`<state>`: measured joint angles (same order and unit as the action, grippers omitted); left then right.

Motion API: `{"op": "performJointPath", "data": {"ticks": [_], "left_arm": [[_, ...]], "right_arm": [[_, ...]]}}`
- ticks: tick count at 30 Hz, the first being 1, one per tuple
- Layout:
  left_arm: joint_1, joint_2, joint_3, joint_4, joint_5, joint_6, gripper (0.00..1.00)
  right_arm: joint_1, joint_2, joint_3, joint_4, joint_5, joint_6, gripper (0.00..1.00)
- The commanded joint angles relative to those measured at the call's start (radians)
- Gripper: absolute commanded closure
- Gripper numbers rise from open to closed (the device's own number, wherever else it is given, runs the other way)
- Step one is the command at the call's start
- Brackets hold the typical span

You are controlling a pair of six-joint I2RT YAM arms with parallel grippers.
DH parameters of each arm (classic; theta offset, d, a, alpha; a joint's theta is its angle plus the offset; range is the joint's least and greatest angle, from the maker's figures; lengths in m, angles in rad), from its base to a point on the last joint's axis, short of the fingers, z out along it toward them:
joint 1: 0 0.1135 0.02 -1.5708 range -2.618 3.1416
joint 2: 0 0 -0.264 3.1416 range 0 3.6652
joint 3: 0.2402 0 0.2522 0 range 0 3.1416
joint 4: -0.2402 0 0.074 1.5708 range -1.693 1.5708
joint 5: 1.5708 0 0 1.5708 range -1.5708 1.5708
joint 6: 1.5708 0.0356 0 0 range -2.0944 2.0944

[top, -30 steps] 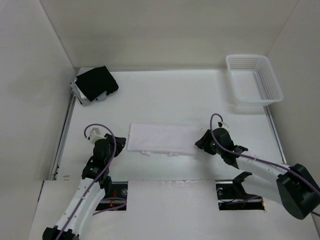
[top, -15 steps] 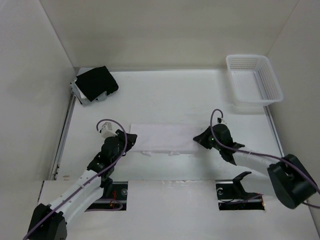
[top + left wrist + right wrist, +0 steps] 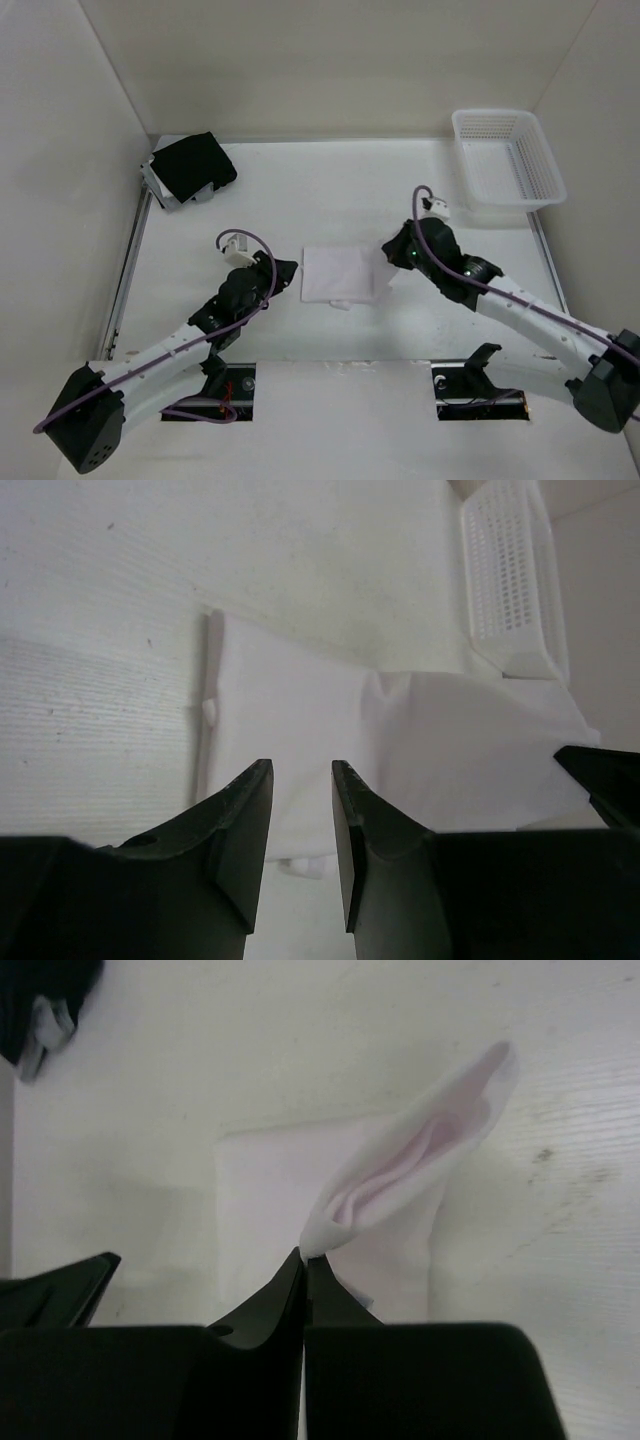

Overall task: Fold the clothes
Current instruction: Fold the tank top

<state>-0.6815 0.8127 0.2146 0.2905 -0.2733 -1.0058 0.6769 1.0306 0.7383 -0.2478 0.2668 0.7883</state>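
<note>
The clothes, one white garment, lie mid-table with the right end lifted but not yet folded over. My right gripper is shut on that raised edge; in the right wrist view the fabric rises in a soft loop from the pinched fingertips of the gripper. At the garment's left edge my left gripper stands open. In the left wrist view the gripper has nothing between its fingers, and the flat cloth lies just beyond them.
A white mesh basket stands at the back right, also visible as the basket in the left wrist view. A black folded cloth sits at the back left corner. Walls enclose the table on three sides.
My right gripper shut on the garment's right end and carried it up. My left arm swung right to the garment's left edge.
</note>
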Motion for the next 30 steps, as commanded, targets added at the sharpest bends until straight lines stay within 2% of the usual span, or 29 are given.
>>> {"op": "performJointPath", "data": {"ticks": [1,10,11,13,15,17,21,22,26,30], "left_arm": [[0.006,-0.046,0.034,0.053,-0.011,0.016,0.72],[0.142,-0.246,-0.021,-0.066,0.074,0.007,0.71],[0.167,-0.273,-0.027,-0.083,0.088,0.004,0.71],[0.213,-0.319,-0.032,-0.117,0.117,-0.001,0.7],[0.253,-0.345,-0.034,-0.142,0.141,-0.001,0.7],[0.288,-0.354,-0.035,-0.146,0.166,0.004,0.7],[0.296,-0.282,-0.02,-0.099,0.194,0.009,0.7],[0.281,-0.255,-0.017,-0.073,0.194,0.009,0.7],[0.173,-0.104,0.003,0.059,0.171,0.013,0.7],[0.037,0.07,0.032,0.185,0.126,0.027,0.73]], "right_arm": [[0.126,0.144,0.154,-0.114,0.133,-0.066,1.0],[0.35,0.649,0.573,-0.266,0.189,-0.046,0.95],[0.362,0.701,0.623,-0.278,0.184,-0.044,0.91],[0.391,0.781,0.715,-0.313,0.181,-0.037,0.76],[0.413,0.809,0.765,-0.321,0.18,-0.04,0.67],[0.427,0.787,0.771,-0.309,0.172,-0.041,0.65],[0.416,0.64,0.614,-0.198,0.178,-0.044,0.63],[0.383,0.604,0.551,-0.145,0.167,-0.047,0.66],[0.26,0.552,0.356,0.077,0.011,-0.053,0.96],[0.171,0.623,0.29,0.286,-0.199,-0.067,0.99]]}}
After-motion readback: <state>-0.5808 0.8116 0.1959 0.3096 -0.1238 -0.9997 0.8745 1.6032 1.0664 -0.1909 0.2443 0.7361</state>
